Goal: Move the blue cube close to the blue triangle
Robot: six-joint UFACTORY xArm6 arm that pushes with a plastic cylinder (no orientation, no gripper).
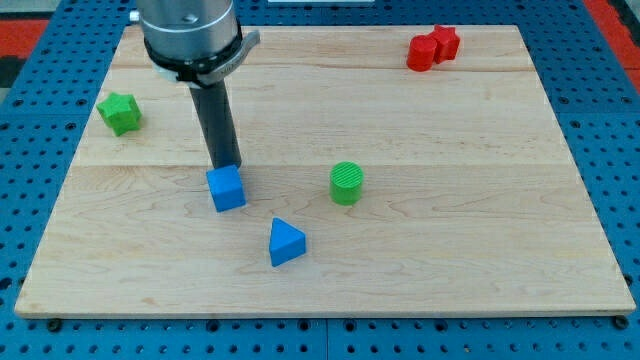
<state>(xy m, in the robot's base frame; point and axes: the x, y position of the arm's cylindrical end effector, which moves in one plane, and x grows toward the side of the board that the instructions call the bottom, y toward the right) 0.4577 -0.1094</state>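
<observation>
The blue cube [227, 188] lies on the wooden board [450, 230], left of the middle. The blue triangle [286, 242] lies a short way below and to the right of it, with a small gap between them. My tip [225, 165] stands right at the cube's top edge, touching or nearly touching it, on the side away from the triangle. The dark rod rises from there to the arm's grey housing [192, 35] at the view's top.
A green cylinder [346, 183] stands right of the blue cube. A green star-like block [120, 112] lies near the board's left edge. Two red blocks [432, 48] lie together at the top right. A blue pegboard [25, 120] surrounds the board.
</observation>
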